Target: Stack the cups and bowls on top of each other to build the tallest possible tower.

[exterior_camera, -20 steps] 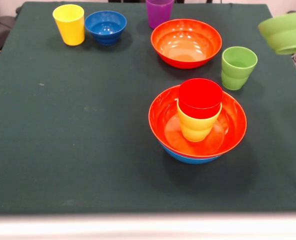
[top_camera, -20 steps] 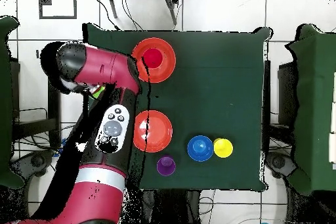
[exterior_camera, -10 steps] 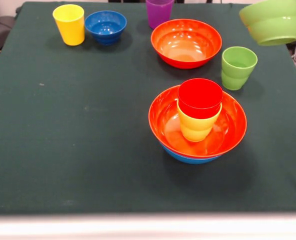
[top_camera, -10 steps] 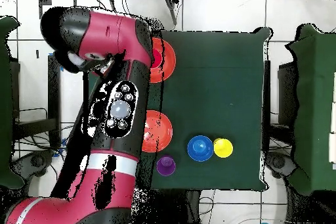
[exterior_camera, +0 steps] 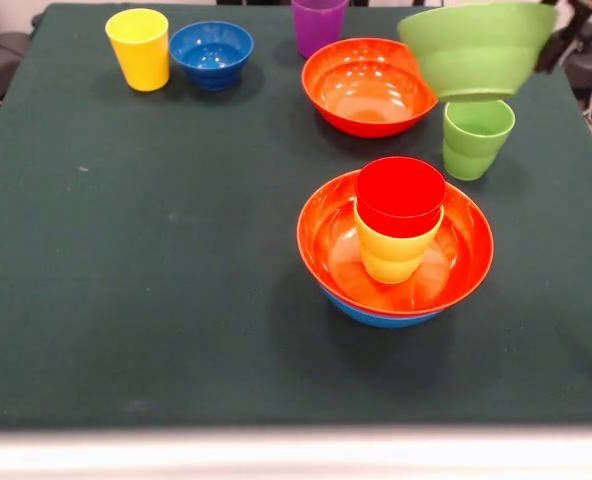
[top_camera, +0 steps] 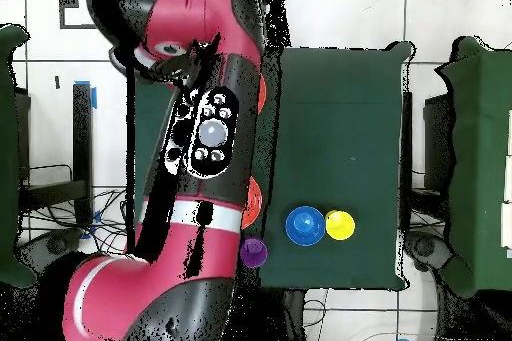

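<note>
We see the dark green table point(exterior_camera: 126, 300) on pale floor tiles point(top_camera: 340, 12). The lime green bowl point(exterior_camera: 476, 50) hangs above the table; we cannot tell the gripper's grip.

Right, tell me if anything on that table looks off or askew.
Only the green bowl stands out: it hangs tilted in the air above the green cup, carried at its right rim. The tower looks upright, and its cups sit roughly centred in the orange bowl. Nothing is spilled or tipped over.
</note>
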Tool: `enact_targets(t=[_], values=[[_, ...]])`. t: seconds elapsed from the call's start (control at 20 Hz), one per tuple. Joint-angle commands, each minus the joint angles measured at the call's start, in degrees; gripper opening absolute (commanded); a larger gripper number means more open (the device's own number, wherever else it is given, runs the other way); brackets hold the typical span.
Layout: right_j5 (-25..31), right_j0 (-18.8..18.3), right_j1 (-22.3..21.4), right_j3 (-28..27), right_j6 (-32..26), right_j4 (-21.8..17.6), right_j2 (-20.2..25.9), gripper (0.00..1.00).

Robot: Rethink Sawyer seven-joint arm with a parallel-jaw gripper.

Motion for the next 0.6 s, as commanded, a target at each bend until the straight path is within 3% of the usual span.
enact_targets(t=[0.05, 0.35, 0.6], values=[[9.9, -3.2, 8.1, -14.5, 1.6, -0.9, -5.0, 0.0], [11.4, -3.9, 10.4, -16.4, 2.0, 1.9, -8.5, 0.0], [18.6, -5.6, 12.5, -20.3, 3.5, 6.7, -15.6, 0.0]])
